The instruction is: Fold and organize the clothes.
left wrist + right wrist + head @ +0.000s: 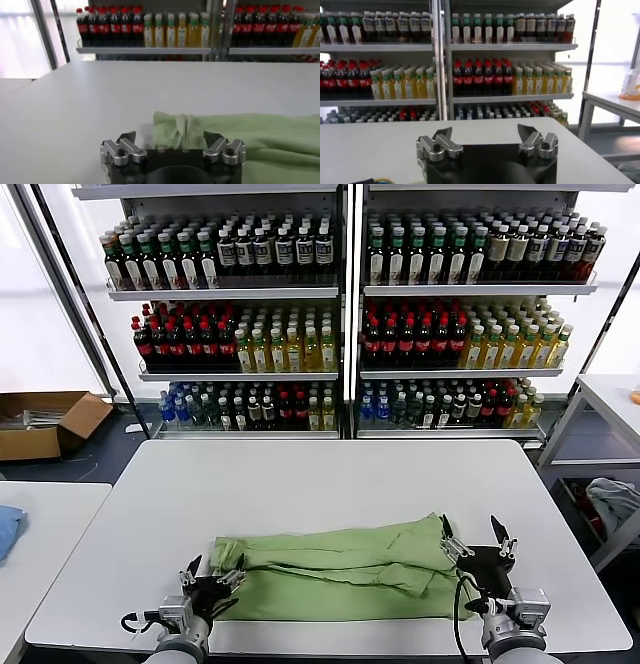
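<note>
One light green garment of soft fabric (340, 569), already doubled into a long band, lies flat across the near part of the white tabletop (320, 484), running from the left gripper (212, 572) to the right gripper (477, 546). Judging by the creases and the rumpled end in the left wrist view, the cloth is light and limp: it should sag when lifted, slide easily on the smooth top, and hold no shape of its own. The two short ends look like the sensible places to pinch, taking all layers together so the fold does not fall open.

Both grippers are at the near edge, only the left one low, with fingers spread wide and nothing gripped. The left one is at the band's bunched left end (172, 131); the right one stands at the right end, apparently raised, since its wrist view shows only bare tabletop and bottle shelves (470, 75).

Collar, buttons and any chest print are not visible, so which face is up cannot be told. How many layers lie in the band is unclear, and both arms are cut off by the lower frame edge.
</note>
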Motion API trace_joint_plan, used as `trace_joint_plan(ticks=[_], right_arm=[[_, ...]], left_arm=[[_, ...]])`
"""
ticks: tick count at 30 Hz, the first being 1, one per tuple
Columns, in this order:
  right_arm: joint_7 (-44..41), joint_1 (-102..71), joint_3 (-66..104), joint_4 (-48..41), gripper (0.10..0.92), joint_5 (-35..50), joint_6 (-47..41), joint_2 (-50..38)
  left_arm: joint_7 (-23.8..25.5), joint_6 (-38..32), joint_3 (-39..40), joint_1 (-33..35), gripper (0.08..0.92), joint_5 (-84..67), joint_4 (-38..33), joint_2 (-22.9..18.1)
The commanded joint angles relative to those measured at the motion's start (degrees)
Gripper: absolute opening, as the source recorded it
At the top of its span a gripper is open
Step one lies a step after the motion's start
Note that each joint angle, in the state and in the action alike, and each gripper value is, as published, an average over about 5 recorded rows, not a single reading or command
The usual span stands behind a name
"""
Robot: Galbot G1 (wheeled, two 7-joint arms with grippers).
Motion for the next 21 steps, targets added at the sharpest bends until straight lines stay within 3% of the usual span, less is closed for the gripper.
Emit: trace_joint_plan(ticks=[1,15,21], right_arm=[[0.0,-0.1,-0.1,0.5,0.823,0.1,0.2,0.0],[0.4,2.2,-1.1,0.4,0.823,-0.1,-0.6,-0.1],[0.8,3.5,-1.4,0.7,0.823,-0.1,-1.5,-0.4]], left_arm=[[0.1,0.1,-0.3,0.1,0.749,-3.1,3.3,-0.4],[2.0,-3.2,-2.3,0.7,0.342,-2.3,4.5,1.1],[3.0,-4.9,-9.4,-0.6,0.17,-2.6,5.0,7.3]])
